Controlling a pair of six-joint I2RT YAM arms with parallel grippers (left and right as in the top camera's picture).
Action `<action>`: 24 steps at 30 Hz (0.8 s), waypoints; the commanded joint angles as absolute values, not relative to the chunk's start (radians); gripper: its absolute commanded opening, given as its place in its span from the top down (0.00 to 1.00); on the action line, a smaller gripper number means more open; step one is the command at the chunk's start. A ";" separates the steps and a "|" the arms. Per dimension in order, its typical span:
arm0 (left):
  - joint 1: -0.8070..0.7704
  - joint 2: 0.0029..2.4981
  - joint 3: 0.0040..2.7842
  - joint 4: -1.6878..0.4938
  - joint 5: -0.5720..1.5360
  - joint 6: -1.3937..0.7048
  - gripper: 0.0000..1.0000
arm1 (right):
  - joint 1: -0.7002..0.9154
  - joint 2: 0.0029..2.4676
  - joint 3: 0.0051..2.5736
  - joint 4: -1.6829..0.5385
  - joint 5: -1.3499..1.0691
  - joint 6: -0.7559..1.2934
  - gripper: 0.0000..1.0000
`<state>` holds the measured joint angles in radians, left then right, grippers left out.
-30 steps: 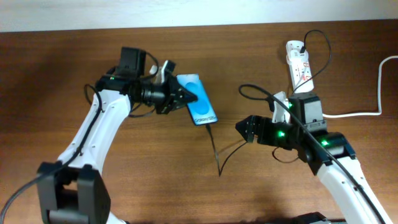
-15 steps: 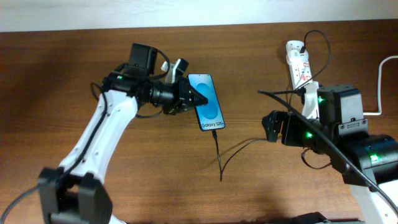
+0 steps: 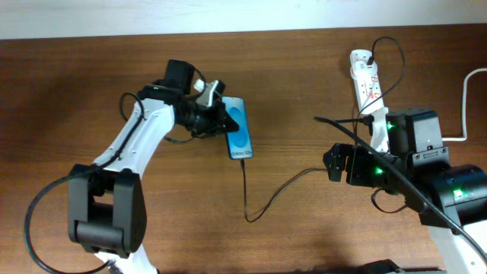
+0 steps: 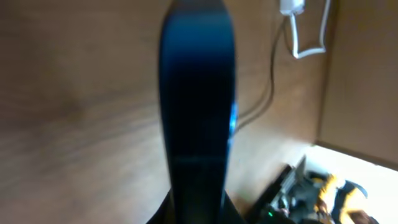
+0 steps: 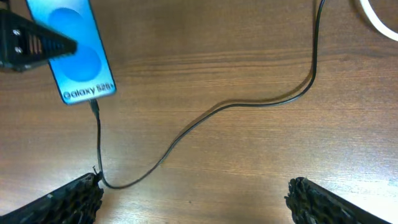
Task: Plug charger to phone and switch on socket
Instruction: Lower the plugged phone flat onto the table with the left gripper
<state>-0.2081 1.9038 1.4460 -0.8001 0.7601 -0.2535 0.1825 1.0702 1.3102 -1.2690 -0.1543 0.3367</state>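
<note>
the phone [image 3: 239, 129] is held at the middle of its left long edge between the closed fingers of the left gripper [image 3: 220, 119], the charger [image 3: 244, 190] is seen plugged into its lower edge, the right gripper [image 5: 196, 200] is spread wide with nothing between, and the socket [image 3: 365, 76] is lying well apart, at the far right of the table [image 3: 304, 76]

Blue-screened phone [image 3: 239, 128] held edgewise in left pincer [image 3: 218, 119]; thin black charger [image 3: 245, 190] plugged into its lower end, looping toward right pincer [image 3: 337, 163]; white socket [image 3: 365, 76] lying beyond that.
</note>
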 commanded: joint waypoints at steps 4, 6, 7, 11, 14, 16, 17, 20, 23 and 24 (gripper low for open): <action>-0.179 1.941 1.466 -0.747 0.728 -0.245 0.92 | 0.176 1.090 1.329 -1.287 -0.142 0.333 0.02; -0.180 1.974 1.466 -0.728 0.729 -0.249 0.92 | 0.176 1.102 1.329 -1.294 -0.142 0.333 0.02; -0.180 1.987 1.466 -0.725 0.729 -0.249 0.92 | 0.176 1.107 1.329 -1.297 -0.142 0.333 0.02; -0.180 2.027 1.466 -0.713 0.741 -0.249 0.92 | 0.176 1.117 1.329 -1.298 -0.141 0.333 0.02; -0.180 2.045 1.466 -0.699 0.743 -0.265 0.91 | 0.175 1.131 1.329 -1.298 -0.141 0.333 0.02; -0.180 2.057 1.466 -0.692 0.743 -0.265 0.90 | 0.176 1.144 1.329 -1.298 -0.141 0.333 0.02; -0.180 2.060 1.466 -0.689 0.743 -0.265 0.89 | 0.176 1.151 1.329 -1.299 -0.141 0.333 0.02; -0.180 2.070 1.466 -0.677 0.736 -0.266 0.88 | 0.176 1.174 1.329 -1.299 -0.141 0.333 0.02; -0.180 2.092 1.466 -0.666 0.732 -0.284 0.88 | 0.175 1.191 1.329 -1.298 -0.141 0.333 0.02; -0.180 2.098 1.466 -0.665 0.732 -0.284 0.88 | 0.176 1.192 1.329 -1.299 -0.141 0.333 0.02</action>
